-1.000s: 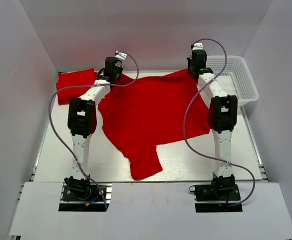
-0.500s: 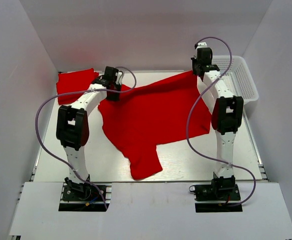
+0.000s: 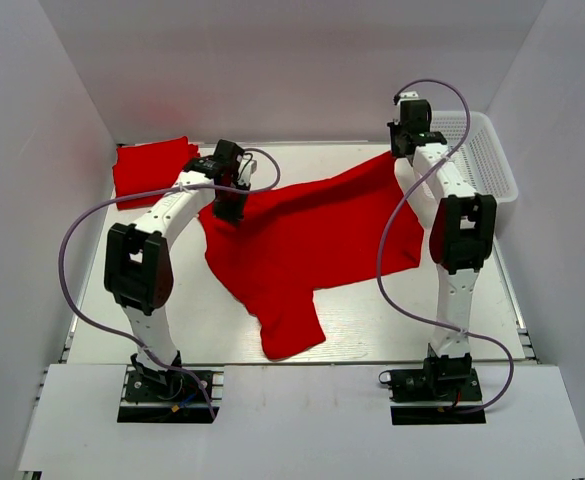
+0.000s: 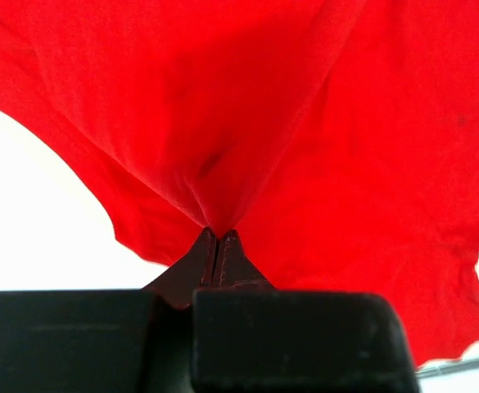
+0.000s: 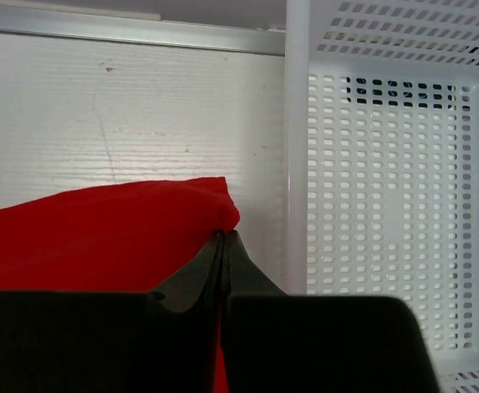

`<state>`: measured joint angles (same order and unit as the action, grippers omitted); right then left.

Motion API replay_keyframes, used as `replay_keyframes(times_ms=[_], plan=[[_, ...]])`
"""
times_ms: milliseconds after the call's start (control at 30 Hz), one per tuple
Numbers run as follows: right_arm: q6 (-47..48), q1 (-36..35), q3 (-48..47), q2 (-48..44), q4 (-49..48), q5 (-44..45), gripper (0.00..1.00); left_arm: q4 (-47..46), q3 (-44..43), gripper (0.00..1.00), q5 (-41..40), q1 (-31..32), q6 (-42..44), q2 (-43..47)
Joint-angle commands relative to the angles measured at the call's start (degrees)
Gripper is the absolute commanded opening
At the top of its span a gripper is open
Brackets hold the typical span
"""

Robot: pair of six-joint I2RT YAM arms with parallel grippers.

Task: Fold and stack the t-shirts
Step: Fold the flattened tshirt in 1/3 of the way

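A bright red t-shirt (image 3: pixel 302 240) lies spread across the middle of the table, its far edge lifted off the surface. My left gripper (image 3: pixel 230 205) is shut on the shirt's far-left edge; the left wrist view shows the cloth (image 4: pixel 305 123) pinched in a fold at the gripper's (image 4: pixel 217 233) tips. My right gripper (image 3: pixel 400 150) is shut on the far-right corner, and that corner of the shirt (image 5: pixel 100 229) sticks out above its (image 5: pixel 223 235) tips. A second red t-shirt (image 3: pixel 150 168) lies folded at the back left.
A white mesh basket (image 3: pixel 477 155) stands at the back right, its wall (image 5: pixel 386 205) just right of my right gripper. White walls enclose the table on three sides. Purple cables loop from both arms.
Both grippers have lifted the shirt's far edge. The left gripper has come nearer with its hold; the right one has shifted slightly right. The far edge now sags between them.
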<state>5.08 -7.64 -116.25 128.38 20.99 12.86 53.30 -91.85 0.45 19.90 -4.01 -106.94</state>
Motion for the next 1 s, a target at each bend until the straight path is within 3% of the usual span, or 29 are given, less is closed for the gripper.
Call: replay_keyframes(times_ms=[0,333,433,500,567,600,667,800,867,967], plan=[[1.4,0.5,1.6,-5.1,-0.3,0.0,0.0,4.8,-1.1,0.0,4.0,0.7,-1.2,3.0],[0.9,0.5,9.6,-7.5,1.2,0.7,0.0,1.1,10.5,0.0,12.6,2.3,-2.9,4.8],[0.5,0.5,11.7,-8.7,0.9,0.8,0.0,0.5,12.4,0.24,12.6,2.9,-3.7,4.8],[0.4,0.4,12.5,-9.3,0.6,1.5,0.09,0.0,13.1,0.47,13.9,3.4,-3.7,4.8],[0.5,0.5,12.6,-9.6,0.7,1.3,0.27,-0.6,13.1,0.65,14.7,3.4,-3.7,4.8],[0.3,0.5,12.6,-10.1,1.0,1.6,0.33,-0.6,12.2,0.99,14.7,3.4,-3.7,4.8],[0.1,0.3,12.6,-10.3,1.0,1.2,0.49,0.4,10.4,1.0,14.7,3.4,-3.7,4.8],[0.2,0.2,12.5,-11.3,1.9,0.4,0.72,1.8,8.8,1.0,13.4,3.4,-3.7,4.8],[0.5,0.1,12.4,-12.2,2.3,-1.3,0.9,2.3,6.7,1.0,13.4,2.7,-3.7,4.8],[1.0,-0.4,12.1,-13.4,3.0,-5.0,0.9,2.9,3.4,1.0,7.8,2.2,-6.1,2.9]])
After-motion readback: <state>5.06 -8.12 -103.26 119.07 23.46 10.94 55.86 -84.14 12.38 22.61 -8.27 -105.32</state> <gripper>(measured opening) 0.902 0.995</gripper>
